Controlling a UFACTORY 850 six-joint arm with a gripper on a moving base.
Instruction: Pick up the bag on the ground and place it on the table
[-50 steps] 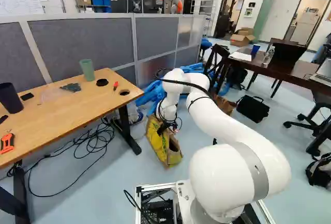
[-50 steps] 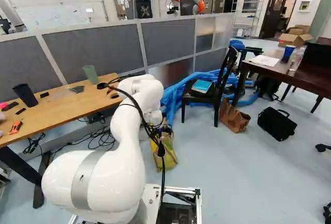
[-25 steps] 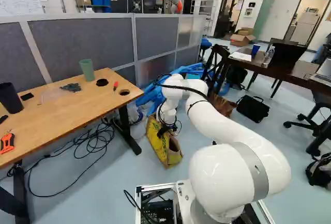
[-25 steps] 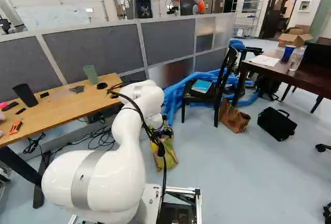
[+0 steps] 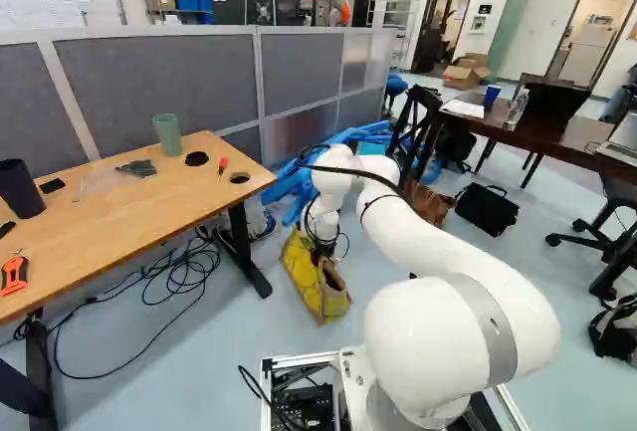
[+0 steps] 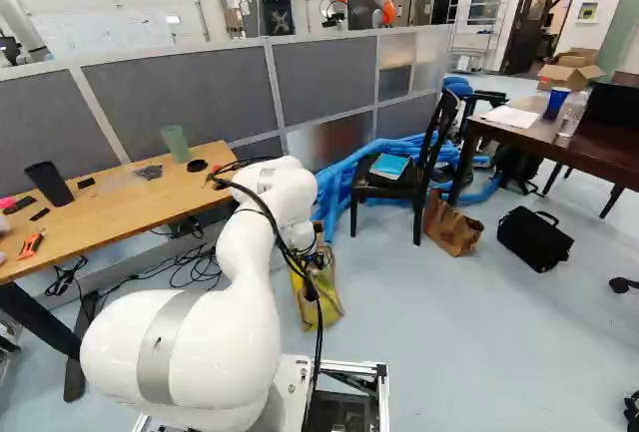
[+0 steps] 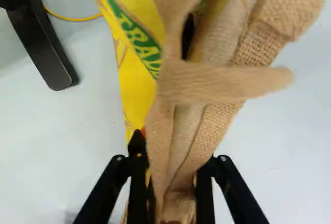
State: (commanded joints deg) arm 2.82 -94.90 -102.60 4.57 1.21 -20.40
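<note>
Gripper (image 5: 321, 250) clenched on the yellow-and-tan bag (image 5: 308, 278), its fabric bunched between both fingers in wrist view. Bag at floor (image 5: 189, 351) level, near the leg of the wooden table (image 5: 119, 214).

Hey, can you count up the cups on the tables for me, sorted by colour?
Green cup: 1
Black cup: 1
Blue cup: 1
Total: 3
</note>
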